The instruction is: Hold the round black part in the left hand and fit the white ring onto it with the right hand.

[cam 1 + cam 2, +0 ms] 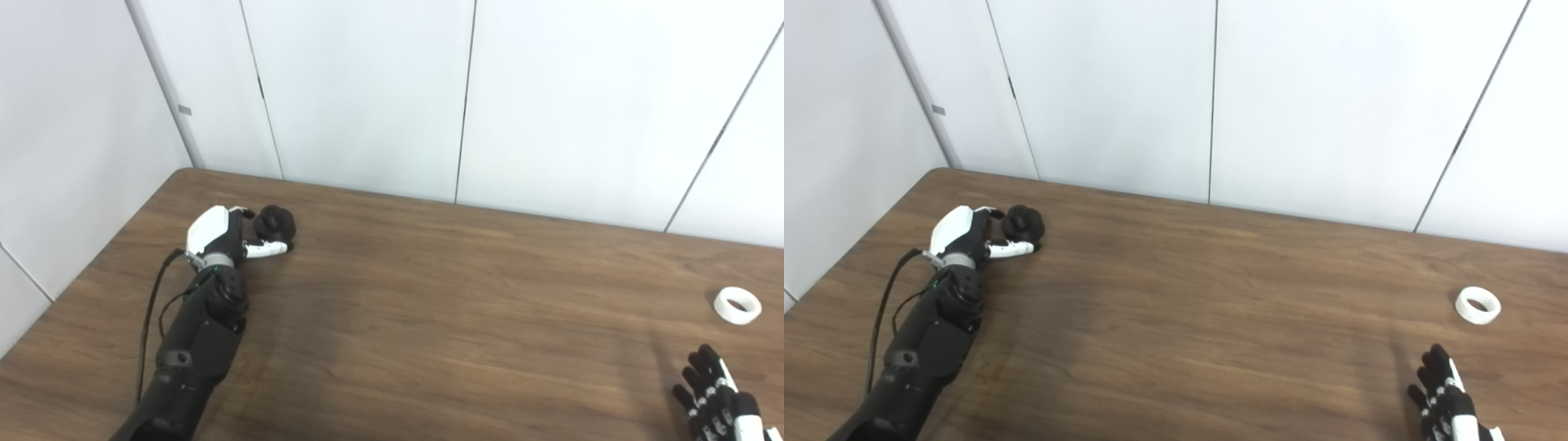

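Observation:
The round black part (pixel 275 224) rests on the wooden table (pixel 429 318) at the far left. My left hand (pixel 222 236) lies right beside it, thumb stretched along its near side and a fingertip behind it; the fingers are spread around the part, not closed on it. The white ring (pixel 737 305) lies flat on the table at the far right. My right hand (pixel 713 392) is at the bottom right corner, a little nearer than the ring and apart from it, fingers straight and holding nothing.
White wall panels (pixel 367 92) stand right behind the table's far edge and along its left side. A black cable (pixel 150 306) runs beside the left forearm.

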{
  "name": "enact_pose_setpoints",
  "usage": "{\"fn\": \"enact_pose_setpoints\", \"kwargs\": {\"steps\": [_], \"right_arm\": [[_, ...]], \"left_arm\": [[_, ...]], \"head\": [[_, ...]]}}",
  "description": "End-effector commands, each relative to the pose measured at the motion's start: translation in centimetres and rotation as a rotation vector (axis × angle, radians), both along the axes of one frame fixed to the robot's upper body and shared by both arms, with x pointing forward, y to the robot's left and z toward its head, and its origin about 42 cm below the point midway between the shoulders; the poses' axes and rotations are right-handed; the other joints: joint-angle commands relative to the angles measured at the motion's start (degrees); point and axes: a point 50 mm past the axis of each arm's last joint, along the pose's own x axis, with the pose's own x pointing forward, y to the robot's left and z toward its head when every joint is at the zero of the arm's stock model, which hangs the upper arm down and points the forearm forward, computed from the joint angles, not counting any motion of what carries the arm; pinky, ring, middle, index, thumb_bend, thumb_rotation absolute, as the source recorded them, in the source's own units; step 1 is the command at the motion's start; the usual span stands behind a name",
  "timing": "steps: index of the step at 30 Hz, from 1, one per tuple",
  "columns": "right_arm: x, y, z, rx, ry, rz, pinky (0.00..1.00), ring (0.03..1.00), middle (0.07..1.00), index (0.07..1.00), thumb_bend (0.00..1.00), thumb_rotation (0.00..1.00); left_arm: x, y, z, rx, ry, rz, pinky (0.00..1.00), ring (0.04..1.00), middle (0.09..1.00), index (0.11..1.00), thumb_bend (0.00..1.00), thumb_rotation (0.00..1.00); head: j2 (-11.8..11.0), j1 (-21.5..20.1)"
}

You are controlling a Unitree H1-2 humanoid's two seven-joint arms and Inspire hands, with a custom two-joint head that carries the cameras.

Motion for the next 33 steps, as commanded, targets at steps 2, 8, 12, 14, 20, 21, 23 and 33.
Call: {"fn": "enact_pose_setpoints", "kwargs": {"steps": [2, 8, 12, 14, 20, 21, 23, 33], "right_arm": [[-0.5, -0.4, 0.3, -0.020, -0.007, -0.009, 1.00, 0.999, 0.998, 1.000, 0.56, 1.00], [-0.5, -0.4, 0.3, -0.037, -0.010, -0.009, 1.00, 0.994, 0.993, 1.000, 0.60, 1.00], [-0.5, -0.3, 0.3, -0.025, -0.010, -0.012, 1.00, 0.994, 0.992, 1.000, 0.61, 1.00], [-0.5, -0.3, 0.3, -0.029, -0.013, -0.012, 1.00, 0.991, 0.989, 1.000, 0.61, 1.00], [-0.6, -0.2, 0.3, -0.040, -0.018, -0.008, 1.00, 0.990, 0.984, 1.000, 0.60, 1.00], [-0.6, -0.3, 0.3, -0.042, -0.018, -0.009, 1.00, 0.985, 0.982, 0.997, 0.60, 1.00], [-0.6, -0.3, 0.3, -0.045, -0.018, -0.010, 1.00, 0.984, 0.979, 0.994, 0.59, 1.00], [-0.7, -0.4, 0.2, -0.050, -0.015, -0.016, 1.00, 0.982, 0.977, 0.990, 0.61, 1.00]], "left_arm": [[1.4, 1.0, 2.9, 0.042, -0.082, 0.009, 0.99, 0.951, 0.896, 0.808, 0.91, 0.34], [1.7, 1.1, 2.9, 0.045, -0.079, 0.001, 1.00, 0.958, 0.900, 0.812, 0.90, 0.36], [2.0, 1.0, 3.1, 0.038, -0.085, -0.004, 0.99, 0.953, 0.895, 0.808, 0.90, 0.35], [2.1, 0.9, 3.2, 0.037, -0.089, -0.008, 0.97, 0.939, 0.886, 0.803, 0.90, 0.34], [2.5, 0.9, 3.0, 0.038, -0.097, -0.015, 0.91, 0.912, 0.867, 0.797, 0.90, 0.33], [2.6, 0.8, 3.0, 0.038, -0.101, -0.018, 0.89, 0.902, 0.862, 0.793, 0.90, 0.33], [2.6, 0.8, 2.9, 0.038, -0.107, -0.026, 0.89, 0.900, 0.861, 0.786, 0.90, 0.34], [2.9, 0.2, 2.9, 0.006, -0.123, -0.053, 1.00, 0.933, 0.874, 0.772, 0.90, 0.31]], "head": [[0.03, -0.08], [0.03, -0.08], [0.13, -0.37], [0.17, -0.46], [0.23, -0.95], [0.25, -1.01], [0.25, -1.08], [0.42, -1.08]]}}
